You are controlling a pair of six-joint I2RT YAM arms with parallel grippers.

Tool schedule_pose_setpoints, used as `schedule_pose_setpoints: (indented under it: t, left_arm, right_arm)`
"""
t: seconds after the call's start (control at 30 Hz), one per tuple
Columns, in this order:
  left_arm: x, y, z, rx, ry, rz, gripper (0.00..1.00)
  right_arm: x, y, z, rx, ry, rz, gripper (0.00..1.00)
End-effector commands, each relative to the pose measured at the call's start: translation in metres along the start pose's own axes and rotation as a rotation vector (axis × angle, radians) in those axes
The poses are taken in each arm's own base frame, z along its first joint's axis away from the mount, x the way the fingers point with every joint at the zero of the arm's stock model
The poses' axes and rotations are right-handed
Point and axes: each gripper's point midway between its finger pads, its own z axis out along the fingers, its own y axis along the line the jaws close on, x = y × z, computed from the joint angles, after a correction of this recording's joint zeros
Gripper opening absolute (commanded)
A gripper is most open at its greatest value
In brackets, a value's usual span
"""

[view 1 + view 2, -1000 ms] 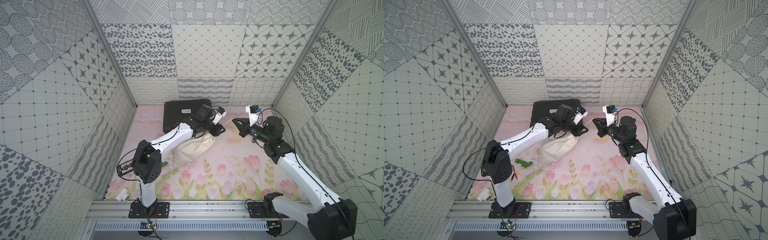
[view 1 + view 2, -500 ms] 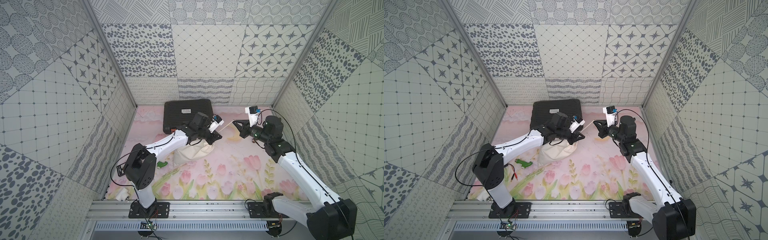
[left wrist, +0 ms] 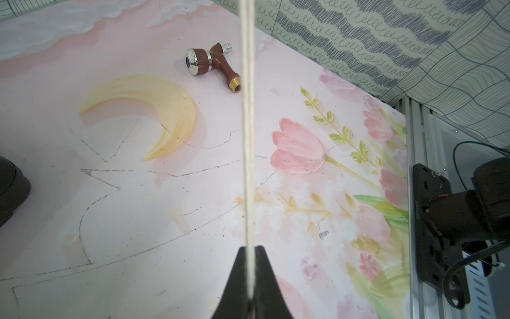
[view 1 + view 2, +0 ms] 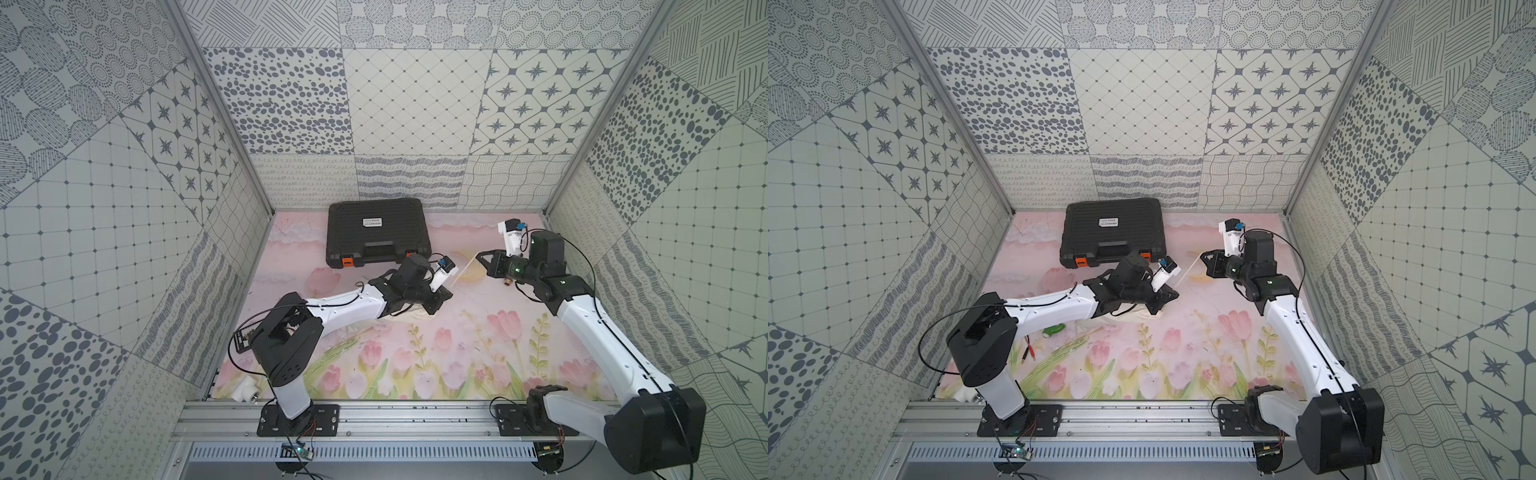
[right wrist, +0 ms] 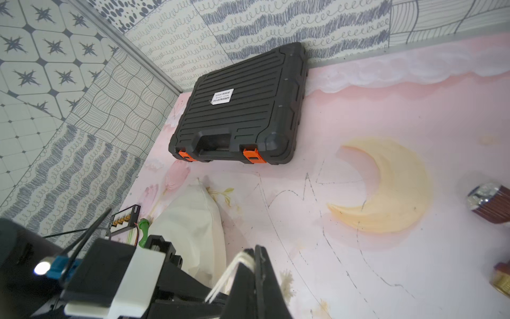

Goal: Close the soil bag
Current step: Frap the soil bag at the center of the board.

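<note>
1. Left wrist view: the left hand (image 3: pixel 249 250) was clamped on the thin cream cord (image 3: pixel 247 124), which ran taut.
2. The right hand (image 5: pixel 251 256) pinched the same cord's strands.
3. The wrinkled cream-white cloth soil bag (image 5: pixel 193 221) lay on the floral desk (image 5: pixel 358 262), near the black ribbed plastic case (image 5: pixel 242 110).

We see the soil bag (image 5: pixel 193 229), a soft, wrinkled cream-white cloth sack, lying slumped on the floral mat. In both top views the soil bag (image 4: pixel 1133 316) sits near mid-frame, mostly hidden. Its thin pale cord (image 3: pixel 247 138) stretches taut and straight.

Floral mat (image 4: pixel 457 345): case (image 4: pixel 376 232), soil bag (image 5: pixel 193 221), tap (image 3: pixel 211 62).
</note>
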Motion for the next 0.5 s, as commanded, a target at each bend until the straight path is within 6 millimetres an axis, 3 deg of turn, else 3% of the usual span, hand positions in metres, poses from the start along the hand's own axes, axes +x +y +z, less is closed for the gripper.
schedule_pose_setpoints:
  t: [0.0,0.27,0.47]
  left_arm:
    - [0.176,-0.010,-0.037,-0.121,0.675,-0.192,0.10]
    - [0.216,-0.019,-0.045,-0.160,0.838,-0.243,0.05]
    - [0.232,-0.019,-0.050,-0.204,0.941,-0.272,0.06]
  right_arm:
    - [-0.167,0.014,-0.079,0.088,-0.605,-0.139,0.00]
    - [-0.182,-0.013,-0.073,0.143,-0.612,-0.097,0.00]
    - [-0.201,-0.040,-0.088,0.199,-0.656,-0.044,0.00]
